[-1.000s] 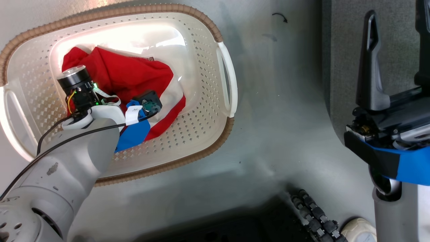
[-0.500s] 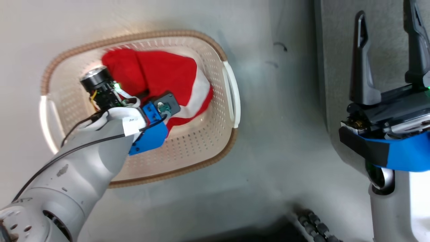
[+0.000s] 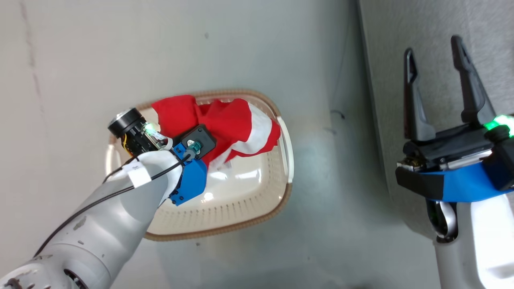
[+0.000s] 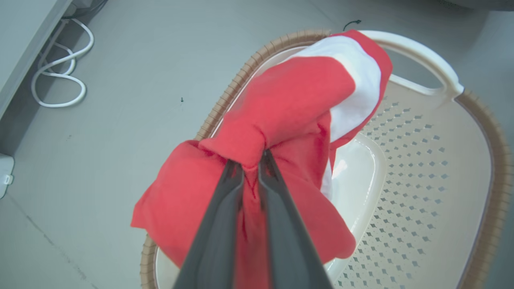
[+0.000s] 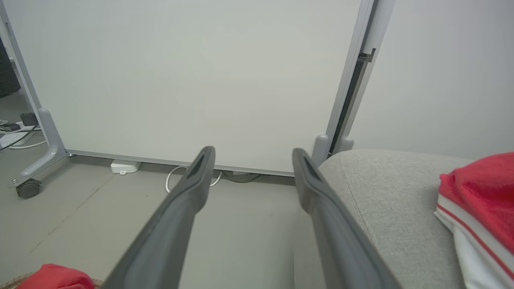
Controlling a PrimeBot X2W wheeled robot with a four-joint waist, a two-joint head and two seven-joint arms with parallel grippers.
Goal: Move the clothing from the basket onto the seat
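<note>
My left gripper [image 4: 251, 161] is shut on a bunched fold of red clothing [image 4: 289, 100] with a white panel. The garment [image 3: 225, 120] hangs from it above the far end of the cream basket [image 3: 241, 224], whose shiny floor shows bare beneath. In the left wrist view the cloth drapes over the basket's brown rim [image 4: 225, 108]. My right gripper [image 3: 433, 46] stands open and holds nothing, over the grey seat [image 3: 385, 60]. On the seat [image 5: 381, 188] lies a second red and white garment [image 5: 478, 180], to the right of my right gripper [image 5: 253, 151].
A white board on castors [image 5: 180, 80] stands behind the sofa, with cables [image 5: 192, 180] on the floor under it. A looped white cable [image 4: 60, 76] lies on the grey floor beyond the basket.
The head camera has risen and shifted. My left gripper has lifted the red garment off the basket floor, which is now bare. The right gripper stays open.
</note>
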